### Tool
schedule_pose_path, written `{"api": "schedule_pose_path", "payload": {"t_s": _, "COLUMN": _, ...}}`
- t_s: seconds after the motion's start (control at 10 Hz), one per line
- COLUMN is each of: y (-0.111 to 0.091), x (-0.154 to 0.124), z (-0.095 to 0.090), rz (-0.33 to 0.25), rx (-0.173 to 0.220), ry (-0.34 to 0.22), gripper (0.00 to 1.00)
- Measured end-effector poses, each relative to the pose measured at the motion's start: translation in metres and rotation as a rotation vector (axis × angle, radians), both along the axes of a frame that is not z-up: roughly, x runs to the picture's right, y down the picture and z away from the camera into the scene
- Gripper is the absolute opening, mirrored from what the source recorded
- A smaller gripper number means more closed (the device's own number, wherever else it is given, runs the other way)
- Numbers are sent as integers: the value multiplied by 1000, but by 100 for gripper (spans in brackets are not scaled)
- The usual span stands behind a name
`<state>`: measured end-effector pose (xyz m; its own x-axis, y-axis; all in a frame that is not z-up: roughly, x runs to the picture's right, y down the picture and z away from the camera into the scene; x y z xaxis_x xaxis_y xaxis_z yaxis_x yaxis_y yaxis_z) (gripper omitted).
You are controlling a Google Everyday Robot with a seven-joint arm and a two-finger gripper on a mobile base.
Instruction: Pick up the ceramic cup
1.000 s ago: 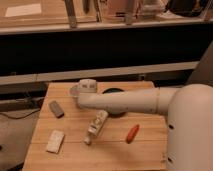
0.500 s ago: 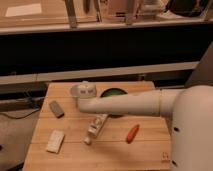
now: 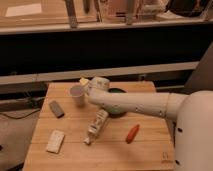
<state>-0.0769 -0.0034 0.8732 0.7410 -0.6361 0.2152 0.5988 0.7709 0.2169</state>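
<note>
The robot's white arm (image 3: pixel 145 104) reaches from the lower right across the wooden worktop (image 3: pixel 75 150) toward its far left part. Behind the arm a dark green pan (image 3: pixel 119 92) shows partly, near the far edge. The tool (image 3: pixel 87 92) sits at the arm's end, right against the ceramic cup (image 3: pixel 77 95); whether its grip on the cup is closed or open cannot be told. The cup is upright, its round rim facing up, near the worktop's far left. A white labelled bottle (image 3: pixel 96 125) lies on its side mid-worktop. A white block (image 3: pixel 55 141) lies front left, a grey block (image 3: pixel 56 109) at the left, and an orange-red carrot-like item (image 3: pixel 132 133) to the right
</note>
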Motion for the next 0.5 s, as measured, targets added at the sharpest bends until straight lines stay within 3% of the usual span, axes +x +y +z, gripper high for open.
{"api": "schedule_pose_path", "payload": {"t_s": 0.2, "y": 3, "x": -6, "z": 13, "rz": -1, "rx": -76, "ry": -87, "gripper": 80}}
{"api": "schedule_pose_path", "payload": {"t_s": 0.5, "y": 19, "x": -27, "z": 16, "rz": -33, "rx": -135, "ry": -134, "gripper": 80}}
